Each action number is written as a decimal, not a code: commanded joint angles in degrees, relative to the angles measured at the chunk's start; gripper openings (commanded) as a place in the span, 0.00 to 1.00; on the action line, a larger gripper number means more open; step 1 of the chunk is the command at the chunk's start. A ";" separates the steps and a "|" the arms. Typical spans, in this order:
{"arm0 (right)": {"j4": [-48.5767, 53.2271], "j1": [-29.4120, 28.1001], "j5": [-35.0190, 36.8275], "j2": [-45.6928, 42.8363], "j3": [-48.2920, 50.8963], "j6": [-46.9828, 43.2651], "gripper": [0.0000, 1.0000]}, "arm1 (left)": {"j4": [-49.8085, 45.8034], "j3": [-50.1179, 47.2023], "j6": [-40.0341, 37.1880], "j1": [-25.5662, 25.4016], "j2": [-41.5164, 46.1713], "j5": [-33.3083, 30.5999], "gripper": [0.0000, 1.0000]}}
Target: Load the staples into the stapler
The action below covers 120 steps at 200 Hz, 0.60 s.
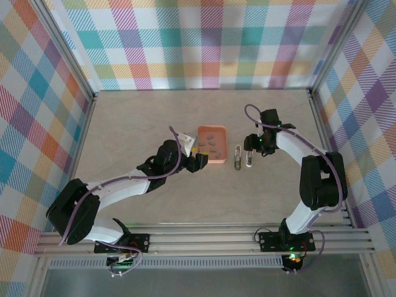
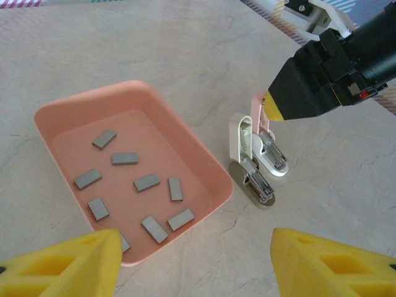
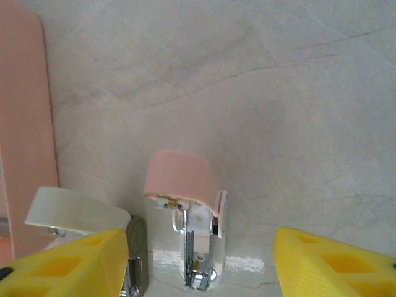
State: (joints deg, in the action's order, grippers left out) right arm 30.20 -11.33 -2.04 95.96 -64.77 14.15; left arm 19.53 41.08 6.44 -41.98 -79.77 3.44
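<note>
Worktop point(image 1: 142, 117): pale, marbled, walled in with checked panels.

Tray point(image 2: 148, 130): orange, shallow, at mid-worktop. The staples point(image 2: 146, 182) lie loose and scattered on its floor as short grey strips, flat and mostly apart from each other. One at the near edge is partly hidden behind a yellow finger.

Staplers point(image 2: 253, 179): two, side by side on the worktop just beside the tray, on the side towards the right arm, not touching it. Both are hinged open. The bases and metal magazines lie flat, and the white and pink upper parts are raised. From the right wrist the pink one's open metal channel faces the camera. Whether it holds any strip cannot be told.

Left fingers point(image 2: 62, 266): apart, with nothing between them. They hang over the near edge of the tray, with the tray and staplers both in their camera's view.

Right fingers point(image 3: 337, 263): apart, either side of the pink stapler. The pink cap and metal channel stand between them, with a clear gap to one finger. The other is next to the white arm; contact cannot be told. From the left wrist, one yellow tip overlaps the raised pink part.
</note>
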 commanded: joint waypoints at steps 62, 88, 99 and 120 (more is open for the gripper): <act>-3.56 -0.18 -1.39 5.05 -3.12 0.55 0.51 | -0.37 1.89 -0.99 -0.28 -1.69 -1.06 0.65; -4.05 -0.17 -1.11 5.69 -3.08 0.22 0.46 | -0.46 1.94 -1.40 -0.28 -1.85 -1.24 0.65; -4.32 -0.19 -1.35 6.10 -3.16 0.00 0.44 | -0.67 1.98 -1.60 -0.30 -1.92 -1.29 0.65; -4.56 -0.23 -1.53 6.67 -3.32 -0.25 0.43 | -1.06 2.20 -2.25 -0.21 -1.90 -1.50 0.65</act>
State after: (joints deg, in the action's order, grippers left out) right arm 26.50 -11.33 -3.46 101.10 -66.57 14.35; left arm 19.38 41.52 5.76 -41.98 -81.19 2.87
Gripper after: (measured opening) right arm 0.434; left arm 0.649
